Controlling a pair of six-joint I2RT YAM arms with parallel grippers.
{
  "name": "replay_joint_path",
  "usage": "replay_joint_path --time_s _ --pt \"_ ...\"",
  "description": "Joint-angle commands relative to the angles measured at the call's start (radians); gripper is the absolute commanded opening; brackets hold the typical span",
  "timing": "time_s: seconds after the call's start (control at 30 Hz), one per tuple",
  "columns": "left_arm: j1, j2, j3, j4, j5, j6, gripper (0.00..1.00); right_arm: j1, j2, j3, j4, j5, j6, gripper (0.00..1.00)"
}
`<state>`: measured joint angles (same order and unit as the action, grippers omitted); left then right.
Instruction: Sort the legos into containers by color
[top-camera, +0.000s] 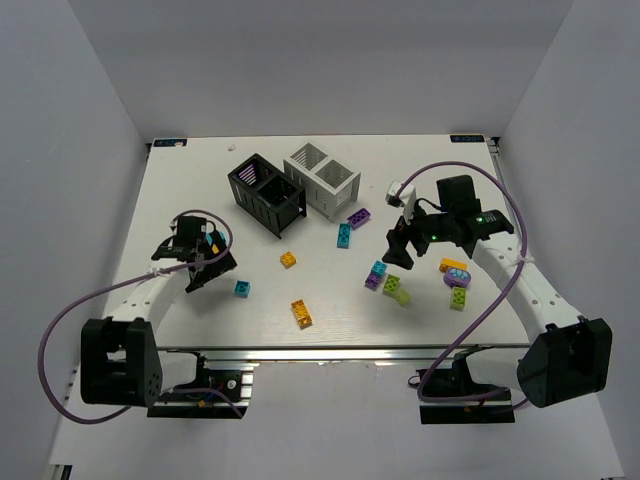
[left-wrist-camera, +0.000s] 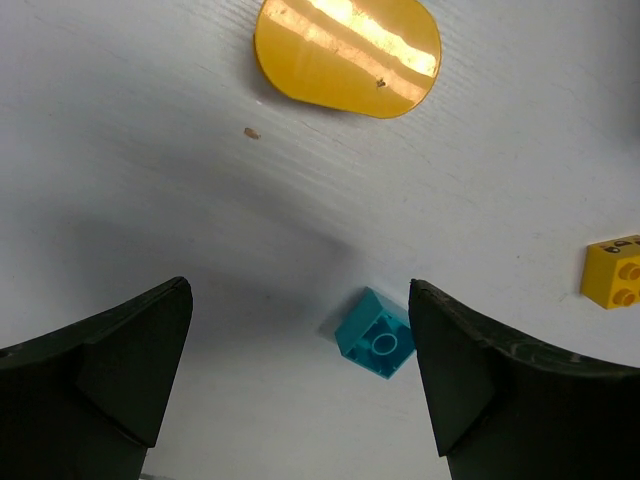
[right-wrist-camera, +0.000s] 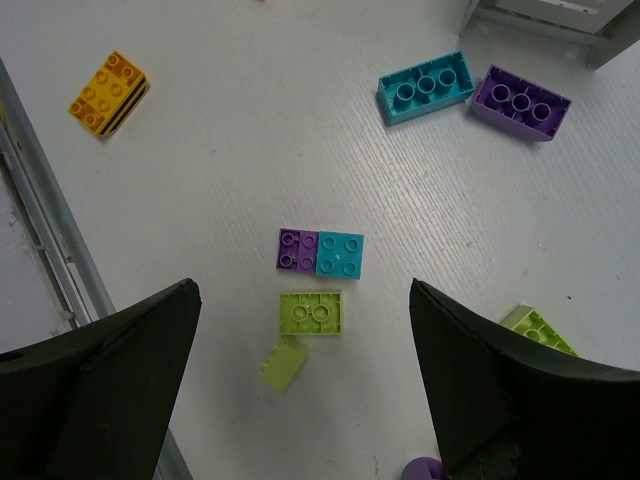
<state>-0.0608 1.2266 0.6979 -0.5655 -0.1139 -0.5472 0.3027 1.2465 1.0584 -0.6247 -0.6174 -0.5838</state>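
A small teal brick (left-wrist-camera: 376, 347) was seen alone on bare bench (left-wrist-camera: 150, 200), and clear room was found only on the left of it between the wide-spread fingers of the left hand (left-wrist-camera: 298, 285), close against the right finger in view. Under the equally spread right hand (right-wrist-camera: 305, 285) room was tighter: a purple-and-teal pair (right-wrist-camera: 320, 251) was pressed together, with a lime brick (right-wrist-camera: 311, 312) set just beside it. The far middle was blocked by the black container (top-camera: 265, 193) and the white container (top-camera: 322, 178), stood side by side.
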Motion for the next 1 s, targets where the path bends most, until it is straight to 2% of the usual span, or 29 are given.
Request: replay_joint_path --time_s 0.0,0.63,0.97 --pt "0.006 0.045 0.018 0.039 0.017 0.044 0.98 0.004 -0.025 0.019 0.037 -0.018 -0.013 0.89" --pt "-0.004 0.372 0.268 0.093 -0.110 0.102 0.96 0.003 0.011 0.017 0.074 -0.018 -0.016 0.89" --pt "-0.004 0.452 0.307 0.116 -0.168 0.139 0.93 0.004 0.016 0.012 0.082 -0.015 -0.016 0.89"
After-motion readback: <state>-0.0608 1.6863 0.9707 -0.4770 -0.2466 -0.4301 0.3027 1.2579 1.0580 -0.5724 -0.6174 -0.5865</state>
